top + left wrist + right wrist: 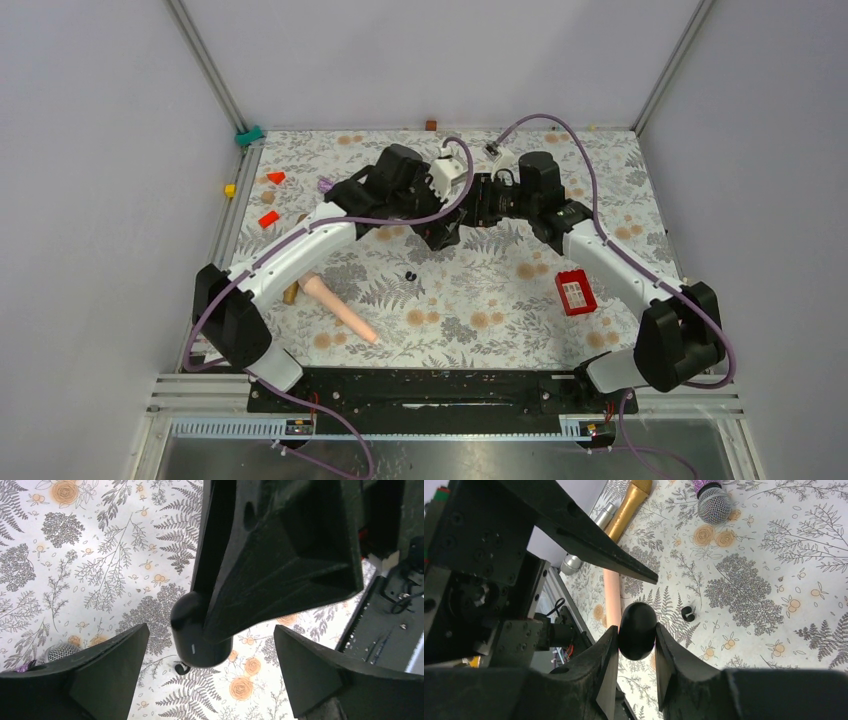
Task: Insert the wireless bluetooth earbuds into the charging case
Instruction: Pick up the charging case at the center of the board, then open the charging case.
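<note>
Right wrist view: the right claw (636, 632) pinches the glossy black charging case (637, 620) in a narrow grip (the left claw (211, 628) gapes wide around it), while a black earbud (687, 613) lies on the floral table (774, 555) beyond.

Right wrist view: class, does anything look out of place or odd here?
A black earbud lies loose on the tablecloth, not in the charging case, which the right end effector pinches above it. Nothing looks spilled or damaged.
</note>
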Robot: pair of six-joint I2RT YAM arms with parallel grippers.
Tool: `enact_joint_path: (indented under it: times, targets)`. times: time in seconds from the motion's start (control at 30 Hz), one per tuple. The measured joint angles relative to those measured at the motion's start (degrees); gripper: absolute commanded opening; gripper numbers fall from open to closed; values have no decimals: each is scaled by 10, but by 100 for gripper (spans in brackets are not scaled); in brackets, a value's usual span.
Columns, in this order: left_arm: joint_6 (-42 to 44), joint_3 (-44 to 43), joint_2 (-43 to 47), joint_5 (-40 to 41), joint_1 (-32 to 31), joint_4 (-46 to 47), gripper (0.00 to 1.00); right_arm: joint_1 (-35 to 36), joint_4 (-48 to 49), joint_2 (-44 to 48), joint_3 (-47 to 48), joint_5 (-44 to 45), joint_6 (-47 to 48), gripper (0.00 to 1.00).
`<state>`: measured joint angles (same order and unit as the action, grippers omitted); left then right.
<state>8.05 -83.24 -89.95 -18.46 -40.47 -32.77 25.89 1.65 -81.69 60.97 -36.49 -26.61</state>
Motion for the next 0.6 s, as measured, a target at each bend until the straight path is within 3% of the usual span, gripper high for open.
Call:
enact_joint_path:
  times: [0.17, 0.3, 0.33, 0.6]
  targets:
    - [-2, 4, 37, -106, 63, -1, 99, 0, -41, 21, 12, -19, 62, 11]
    - [-13, 13, 85, -247, 171, 19, 99, -1, -63, 41, 13, -58, 106, 11]
    - [-12, 13, 97, -312, 205, 26, 98, -1, -66, 43, 15, -74, 115, 11]
    - [76, -7, 45, -456, 165, -68, 99, -5, -75, 43, 28, -203, 175, 11]
